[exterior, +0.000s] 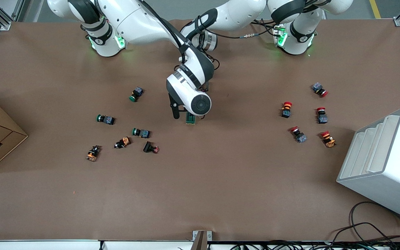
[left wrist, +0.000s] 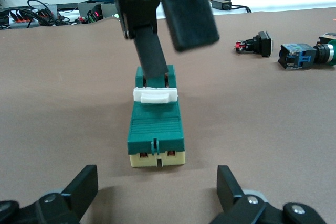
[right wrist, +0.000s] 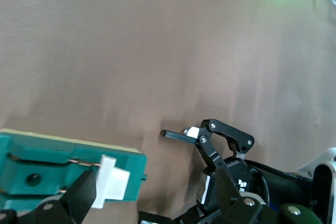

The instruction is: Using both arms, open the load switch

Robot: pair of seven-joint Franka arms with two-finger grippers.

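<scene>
Shows the load switch [exterior: 190, 119] flat on the brown bench [exterior: 200, 194], about midway between the two arms' ends, white lever [left wrist: 155, 95] facing up across its green body. Lies free of any clamp, so apparently needs bracing before the lever can be worked.

Finds the right gripper [left wrist: 176, 59] directly over the switch, fingers apart, one slim finger [left wrist: 152, 51] hovering above the green body near the lever. Reads as a lever-working stance: tip still clear of the white piece, there to push or pry, not to lift the block.

Catches the left gripper [left wrist: 157, 198] low on the bench at the cream-coloured end of the switch, fingers [left wrist: 79, 187] spread wide and touching nothing. Looks lined up to close around that end and hold the block steady for the right arm. Hidden in the front view beneath the right arm's wrist.

Judged an early step: lever not visibly thrown, block not yet gripped. Risks the switch skidding or tipping if pressed before being held.

Leaves the rest out of play: green push buttons [exterior: 136, 93] scattered toward the right arm's end, red push buttons [exterior: 286, 109] toward the left arm's end, and a white rack [exterior: 384, 163] near the bench edge, all well apart from the switch.
</scene>
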